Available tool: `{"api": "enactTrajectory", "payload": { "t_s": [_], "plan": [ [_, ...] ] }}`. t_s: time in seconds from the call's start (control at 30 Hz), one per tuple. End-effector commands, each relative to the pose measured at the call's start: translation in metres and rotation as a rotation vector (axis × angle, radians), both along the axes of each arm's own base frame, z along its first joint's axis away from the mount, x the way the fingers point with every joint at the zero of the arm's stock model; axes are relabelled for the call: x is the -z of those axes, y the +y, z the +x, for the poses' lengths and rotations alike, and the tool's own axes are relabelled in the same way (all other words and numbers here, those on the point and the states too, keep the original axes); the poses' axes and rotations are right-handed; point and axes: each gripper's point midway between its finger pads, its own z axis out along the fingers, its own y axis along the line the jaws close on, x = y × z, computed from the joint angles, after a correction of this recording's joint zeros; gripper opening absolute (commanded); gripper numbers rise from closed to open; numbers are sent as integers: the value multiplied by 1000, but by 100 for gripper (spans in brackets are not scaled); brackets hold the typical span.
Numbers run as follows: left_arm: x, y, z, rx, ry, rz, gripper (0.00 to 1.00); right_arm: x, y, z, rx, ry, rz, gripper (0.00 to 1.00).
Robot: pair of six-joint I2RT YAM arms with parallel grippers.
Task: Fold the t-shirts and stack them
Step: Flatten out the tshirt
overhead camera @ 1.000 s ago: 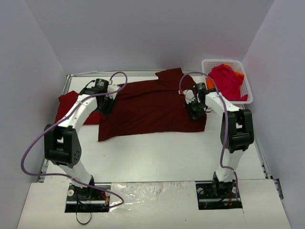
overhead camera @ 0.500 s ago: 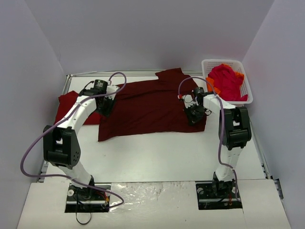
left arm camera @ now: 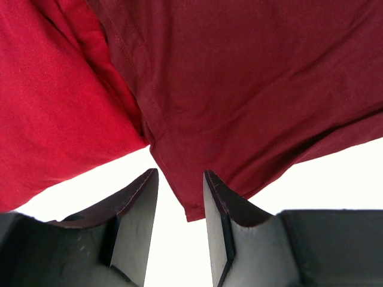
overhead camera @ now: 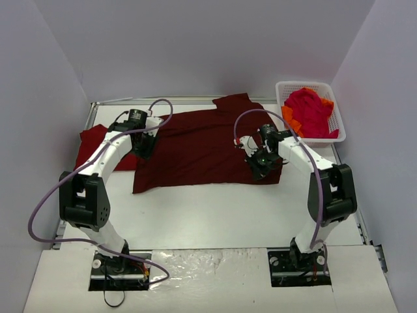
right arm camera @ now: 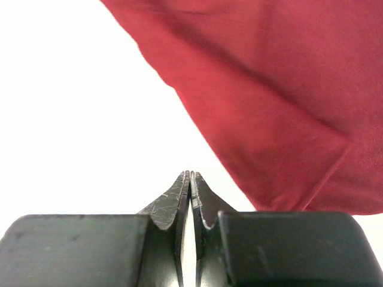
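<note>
A white tabletop is seen from above, with two white robot arms reaching away from its near edge.

At the far left lies a brighter red cloth t-shirt, its right side tucked under a bigger shirt. The left gripper hovers low over the place where the two shirts meet. Its two dark fingers stand partly apart and clamp nothing. In the left wrist view, a pointed corner of the bigger shirt shows in the gap between them, lying flat on the table.

That bigger shirt, a large dark maroon short-sleeved t-shirt, is spread flat across the middle of the table, with one sleeve sticking out toward the far wall.

The right gripper sits at the near right corner of the maroon shirt. Its fingers are pressed together with nothing between them, over bare table just beside the cloth's edge.

In the far right corner stands a white plastic lattice basket, holding a crumpled crimson t-shirt and an orange t-shirt.
</note>
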Motion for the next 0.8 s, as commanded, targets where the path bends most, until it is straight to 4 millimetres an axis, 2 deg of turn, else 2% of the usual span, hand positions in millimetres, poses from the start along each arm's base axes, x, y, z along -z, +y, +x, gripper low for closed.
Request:
{"api": "enactTrajectory", "payload": {
  "t_s": [0.0, 0.07, 0.1, 0.13, 0.23, 0.57, 0.77],
  "plan": [
    [-20, 1, 3, -3, -62, -14, 35, -32, 8, -36, -109, 27, 37, 0],
    [-19, 0, 3, -1, -58, -20, 35, -36, 6, -39, -112, 15, 23, 2],
    [-18, -1, 4, 0, -56, -21, 35, -40, 1, -37, -104, -8, 3, 7],
    [-17, -1, 3, 1, -53, -23, 35, -40, 0, -35, -100, -19, -6, 22],
    [-15, -2, 3, 3, -48, -26, 35, -39, -5, -24, -57, -35, -23, 32],
    [-12, 0, 0, 4, -52, -21, 35, -14, 0, 33, 8, -54, -33, 35],
    [-10, 1, 0, 4, -48, -15, 36, 0, 2, 50, 13, -41, -47, 35]
  ]
}}
